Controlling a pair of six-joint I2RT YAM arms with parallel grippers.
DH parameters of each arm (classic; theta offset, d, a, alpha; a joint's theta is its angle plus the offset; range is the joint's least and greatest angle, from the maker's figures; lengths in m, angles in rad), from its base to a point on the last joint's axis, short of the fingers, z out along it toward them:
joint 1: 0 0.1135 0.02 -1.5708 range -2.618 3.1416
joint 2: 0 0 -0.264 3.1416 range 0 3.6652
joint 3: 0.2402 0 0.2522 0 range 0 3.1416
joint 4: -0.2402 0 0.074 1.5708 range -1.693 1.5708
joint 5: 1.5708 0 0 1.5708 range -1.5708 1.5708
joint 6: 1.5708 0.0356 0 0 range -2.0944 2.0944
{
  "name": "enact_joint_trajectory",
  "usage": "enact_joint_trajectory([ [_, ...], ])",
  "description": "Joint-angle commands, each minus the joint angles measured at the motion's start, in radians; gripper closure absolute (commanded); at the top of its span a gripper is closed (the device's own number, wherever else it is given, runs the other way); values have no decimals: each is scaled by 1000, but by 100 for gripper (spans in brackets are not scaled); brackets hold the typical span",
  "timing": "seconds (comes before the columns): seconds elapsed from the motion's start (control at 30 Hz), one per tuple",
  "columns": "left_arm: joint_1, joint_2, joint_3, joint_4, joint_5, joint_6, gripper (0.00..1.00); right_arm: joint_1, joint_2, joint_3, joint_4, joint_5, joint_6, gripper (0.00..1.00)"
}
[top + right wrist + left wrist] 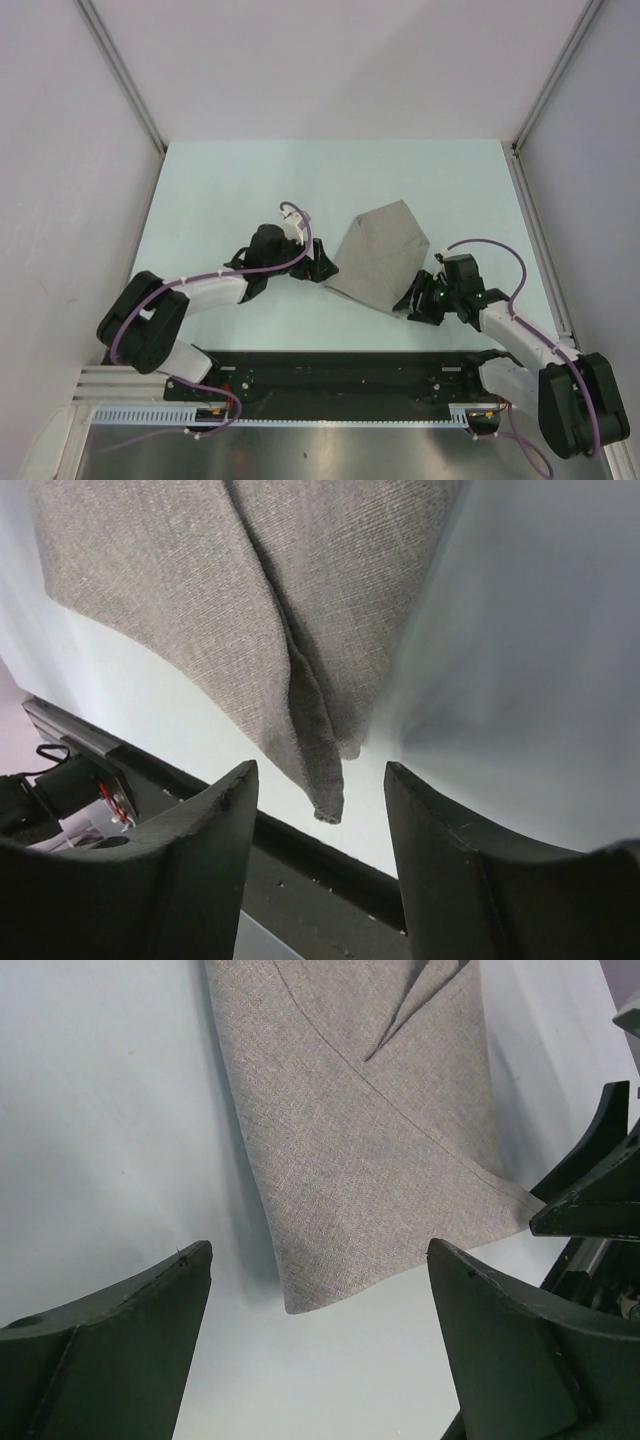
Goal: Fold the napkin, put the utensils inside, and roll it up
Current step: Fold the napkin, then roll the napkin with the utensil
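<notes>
Napkin (381,256) corner partly hidden behind right hand (415,297).

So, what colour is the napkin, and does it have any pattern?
The napkin is plain grey-beige, no pattern; clearest in the left wrist view.

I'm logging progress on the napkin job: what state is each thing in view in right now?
Napkin: folded over, lying on the table, not rolled, not gripped.
Left gripper: jaws open, empty, at the napkin's left edge.
Right gripper: jaws open, empty, napkin's near corner just ahead of them.
</notes>
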Motion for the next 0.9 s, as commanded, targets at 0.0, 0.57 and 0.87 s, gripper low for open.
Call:
enact_joint_trajectory([
  [0.0, 7, 16, -12, 69, 52, -26, 9, 6, 24, 3, 33, 50, 9, 46],
  [0.57, 7, 78, -55, 157, 132, -78, 14, 50, 117, 12, 92, 124, 5, 70],
  [0.87, 5, 105, -72, 166, 147, -80, 21, 53, 142, 23, 84, 149, -4, 85],
])
